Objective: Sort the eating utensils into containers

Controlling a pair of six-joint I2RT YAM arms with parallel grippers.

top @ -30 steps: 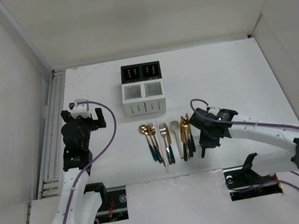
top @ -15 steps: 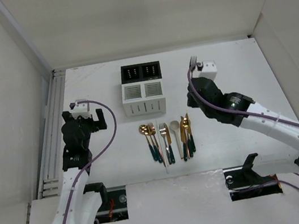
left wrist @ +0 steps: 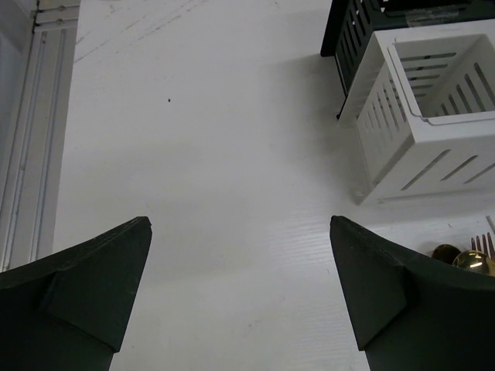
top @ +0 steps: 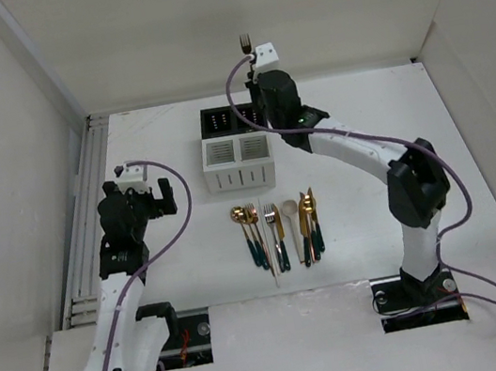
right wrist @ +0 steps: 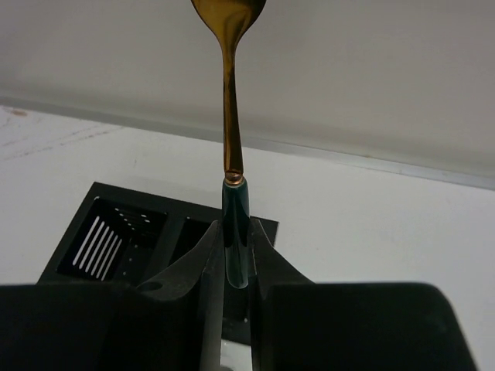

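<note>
I had the right hand (right wrist: pixel 237 233) clamped on the dark teal handle of one fork (right wrist: pixel 230 100). The fork stood upright, gold head up. In the right wrist view the head ran off the top edge, but the top view showed tines. The fingers (right wrist: pixel 203 259) pinched the handle low down, and the gold stem rose clear above them.

I took the white holder (top: pixel 238 161) as my landmark. The black holder (top: pixel 233 118) sat just behind it, on the far side. I could not tell whether the two touched. The right arm reached out past the white holder, and its hand and the fork hung above the black one. From the wrist camera, the fork's handle lined up over the black holder's right compartment. The fork was well above the rim and not inside it.

The other utensils (top: pixel 277 233) lay in a tight row on the surface (top: pixel 362 128), in front of the white holder and a little to its right. Their heads pointed toward it and their handles pointed toward the arm bases. A cream spoon (top: pixel 289 207) lay among them, with gold-headed, teal-handled pieces on either side.

The left hand (left wrist: pixel 240 226) hovered to the left of the white holder, well apart from it. Its fingers were spread wide, with only the surface showing between them. In its wrist view, the white holder's near corner sat at upper right. A couple of gold heads from the row peeked in at the lower right edge.
</note>
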